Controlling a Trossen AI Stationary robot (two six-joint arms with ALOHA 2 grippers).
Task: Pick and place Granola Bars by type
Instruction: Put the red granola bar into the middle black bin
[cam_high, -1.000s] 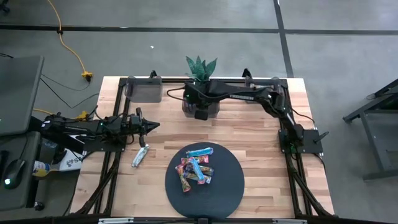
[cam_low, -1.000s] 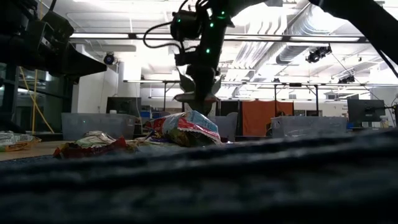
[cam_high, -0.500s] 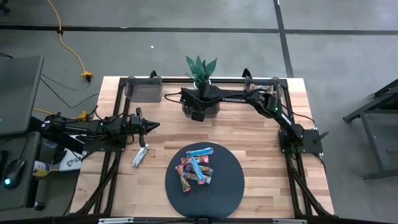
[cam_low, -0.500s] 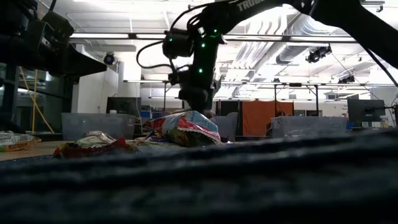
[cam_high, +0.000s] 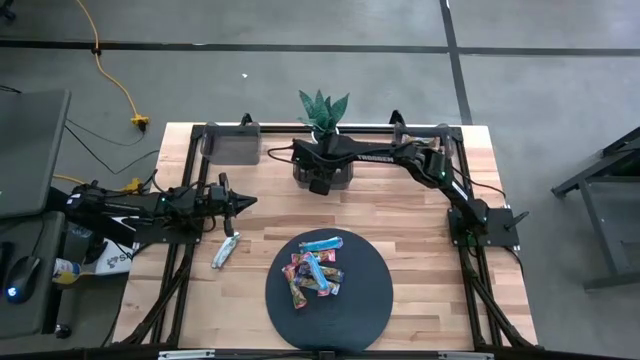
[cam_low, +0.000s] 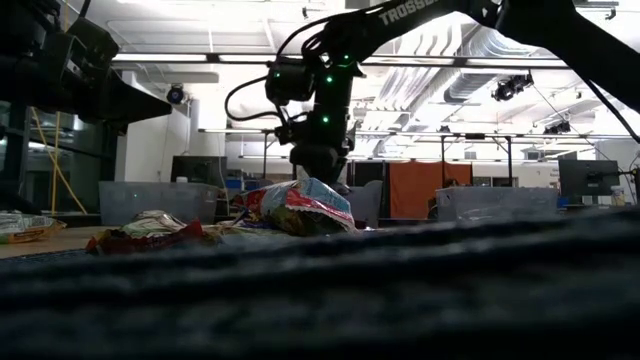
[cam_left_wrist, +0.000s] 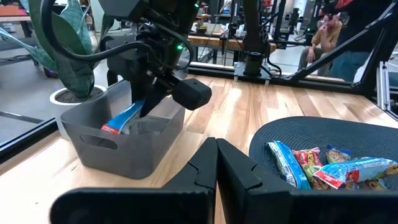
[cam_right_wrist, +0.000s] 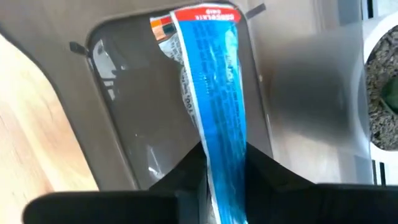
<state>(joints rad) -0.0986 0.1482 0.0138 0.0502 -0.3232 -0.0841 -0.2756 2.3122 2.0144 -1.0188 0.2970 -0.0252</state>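
Blue granola bar (cam_right_wrist: 214, 93) hangs from right gripper (cam_right_wrist: 214, 186) (inside grey bin (cam_right_wrist: 124, 124)).

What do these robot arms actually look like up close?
Both arms are dark, nearly black, built of slim jointed segments. The right arm carries white lettering, small green lights and a looping black cable near its wrist. Each ends in two flat, dark, wedge-shaped fingers; the left gripper shows them best. The right gripper is made the same way.

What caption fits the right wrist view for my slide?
Right hand holds a blue granola bar over the grey bin.
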